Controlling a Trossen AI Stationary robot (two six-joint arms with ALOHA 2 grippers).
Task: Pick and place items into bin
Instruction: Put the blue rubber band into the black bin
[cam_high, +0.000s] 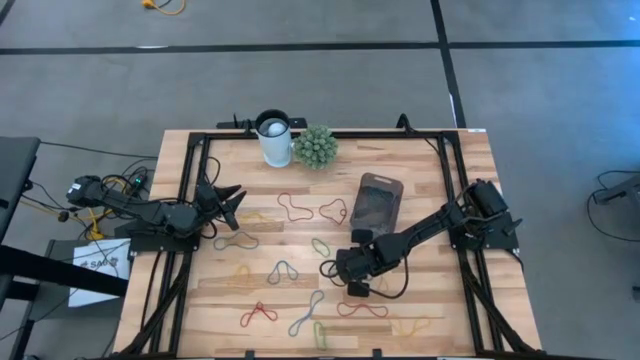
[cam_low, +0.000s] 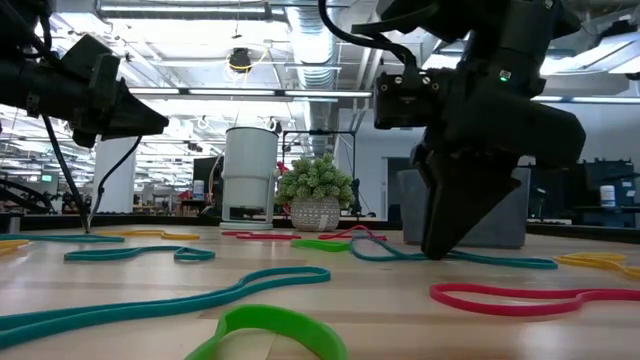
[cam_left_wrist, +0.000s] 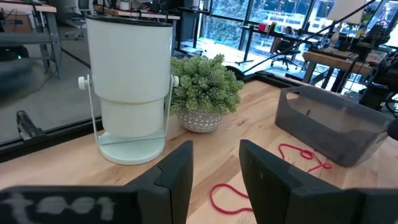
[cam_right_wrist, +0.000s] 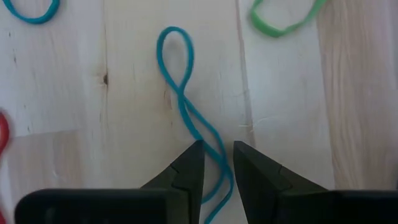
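Observation:
Several rubber bands in red, green, yellow and teal lie loose and flat on the wooden table (cam_high: 440, 170). My right gripper (cam_right_wrist: 217, 149) points steeply down with its fingertips at the table top (cam_low: 437, 252). It is open, one finger on each side of a teal band (cam_right_wrist: 180, 93), which runs through the gap. The grey translucent bin (cam_high: 377, 200) stands just beyond it, toward the far edge. My left gripper (cam_left_wrist: 216, 149) waits open and level at the table's left side (cam_high: 232, 203), with nothing between its fingers.
A white cup (cam_high: 273, 138) and a green spiky plant ball (cam_high: 315, 147) stand at the far edge. Red bands (cam_high: 330, 210) lie left of the bin. Green (cam_high: 320, 335), red (cam_high: 258, 315) and yellow (cam_high: 408, 327) bands lie toward the near edge. Black frame rails (cam_high: 190, 190) run along both sides.

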